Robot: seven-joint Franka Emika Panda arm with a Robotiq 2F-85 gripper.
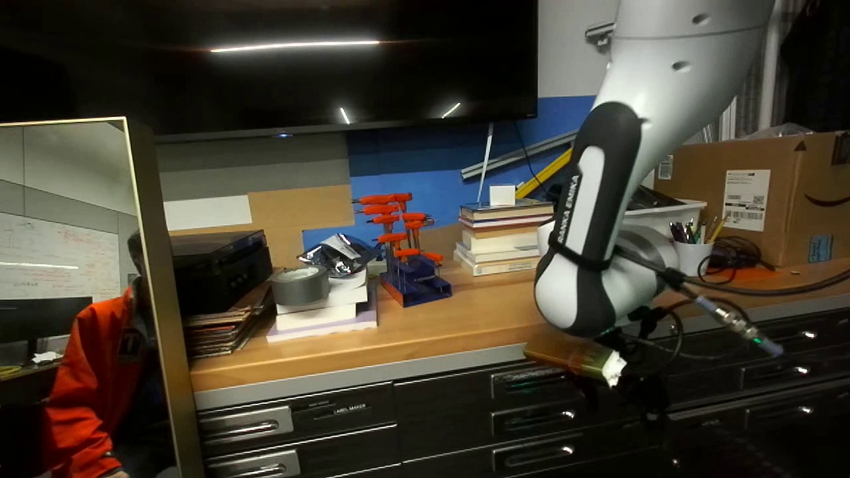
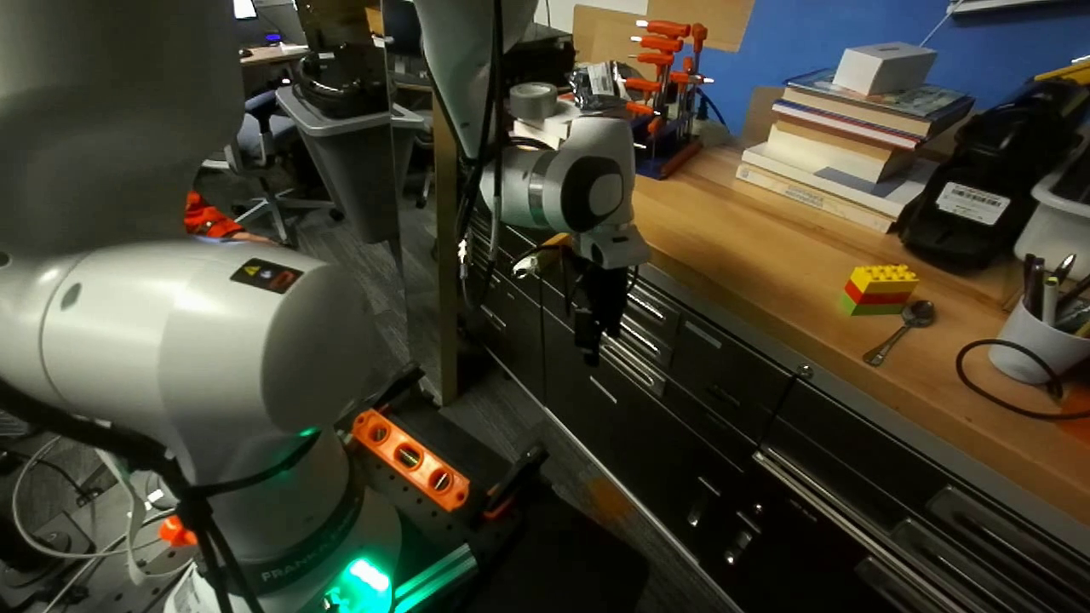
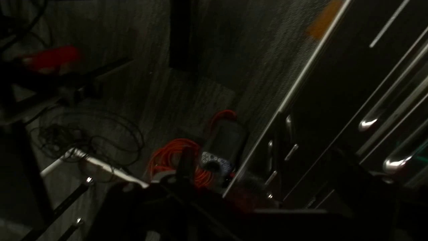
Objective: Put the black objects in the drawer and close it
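blue and tan wall panels [image 1: 412,159] stood behind a wooden worktop [image 1: 458,312], with a big dark screen [image 1: 265,73] above. the hand [image 2: 601,339] pointed downward from the white arm [image 1: 677,86], out past the worktop's front edge, with narrower drawers [image 2: 645,339] directly behind it in an exterior view. black against dark fronts, its fingers [image 2: 589,340] were spread wide open.

the drawer [image 2: 839,515], probably the wide front crossed by a long silver strip, lay lower and to the right of the hand in an exterior view, well apart from it. it looked dark and plain, the strip running in line with the worktop's edge. the narrower ones had bright silver handles.

up on the worktop were a rack [image 1: 415,289] of red-handled tools [image 1: 398,219], a grey tape roll [image 1: 301,287], a stack of books [image 1: 501,242] topped by a white box [image 2: 886,68], a block of yellow, red and green bricks [image 2: 881,289] with a spoon [image 2: 918,313] just beside it, and a white cup [image 2: 1026,345] of pens. in the wrist view an orange cable [image 3: 169,147] lay coiled on the dim floor [image 3: 214,90], next to a grey boxy device [image 3: 224,137].
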